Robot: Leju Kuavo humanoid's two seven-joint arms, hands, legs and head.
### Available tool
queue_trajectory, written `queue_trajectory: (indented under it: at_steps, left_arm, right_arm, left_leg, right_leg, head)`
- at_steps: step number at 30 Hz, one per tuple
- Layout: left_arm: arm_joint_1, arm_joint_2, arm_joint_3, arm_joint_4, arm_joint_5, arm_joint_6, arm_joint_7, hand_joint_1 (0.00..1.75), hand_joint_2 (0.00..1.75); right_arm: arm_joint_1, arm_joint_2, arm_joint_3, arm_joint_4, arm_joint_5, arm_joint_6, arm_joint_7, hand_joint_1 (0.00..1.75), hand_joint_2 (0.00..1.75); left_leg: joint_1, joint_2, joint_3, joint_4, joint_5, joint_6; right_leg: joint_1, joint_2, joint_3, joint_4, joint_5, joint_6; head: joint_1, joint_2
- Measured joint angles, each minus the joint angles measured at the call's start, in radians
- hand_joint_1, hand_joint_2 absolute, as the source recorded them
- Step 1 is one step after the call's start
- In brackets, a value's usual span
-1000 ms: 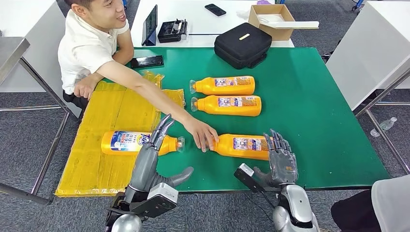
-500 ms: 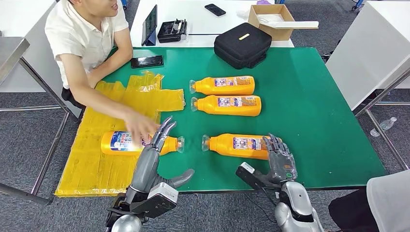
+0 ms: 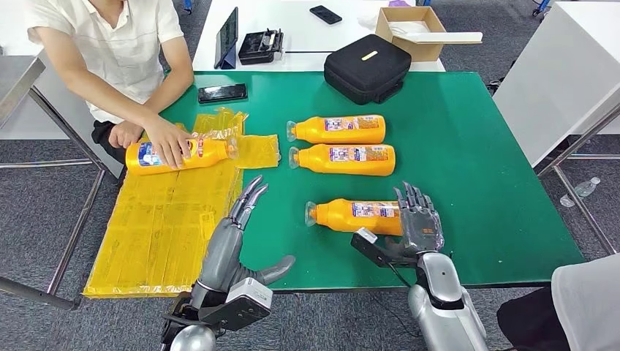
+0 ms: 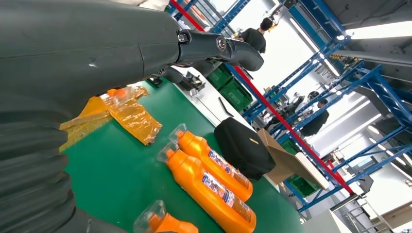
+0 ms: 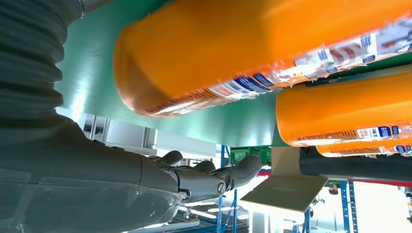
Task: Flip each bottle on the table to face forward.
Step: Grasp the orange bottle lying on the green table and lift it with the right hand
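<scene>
**Robot hands open beside orange bottles on a green table**

Three orange bottles lie on their sides on the green table (image 3: pixel 475 146), caps pointing to the robot's left. Two sit close together toward the far side — the far bottle (image 3: pixel 338 129) and, just in front of it, the middle bottle (image 3: pixel 343 159). The near bottle (image 3: pixel 354 216) lies closer to the robot, apart from the pair.

The right hand (image 3: pixel 419 223) is held about level at the base end of the near bottle, fingers spread and extended, grasping nothing; whether it touches the bottle cannot be told. The left hand (image 3: pixel 237 219) is raised over the table's near edge, fingers straight and apart, empty.

On the yellow plastic sheet (image 3: pixel 168 219) covering the table's left side, a person's hand (image 3: pixel 169 141) rests on a fourth bottle (image 3: pixel 183 155). A black case (image 3: pixel 365 67) sits at the far edge.
</scene>
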Motion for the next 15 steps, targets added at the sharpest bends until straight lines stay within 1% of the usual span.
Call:
queue_trajectory:
  at_steps: [15]
  left_arm:
    - [-0.002,0.000,-0.003,0.004,-0.001,0.010,-0.004,0.00,1.75]
  right_arm:
    - [-0.035,0.004,0.001,0.062,-0.053,0.026,-0.024,0.00,1.75]
  left_leg:
    - [0.000,0.000,0.000,0.000,0.000,0.000]
  right_leg:
    - [0.000,0.000,0.000,0.000,0.000,0.000]
  head:
    - [0.000,0.000]
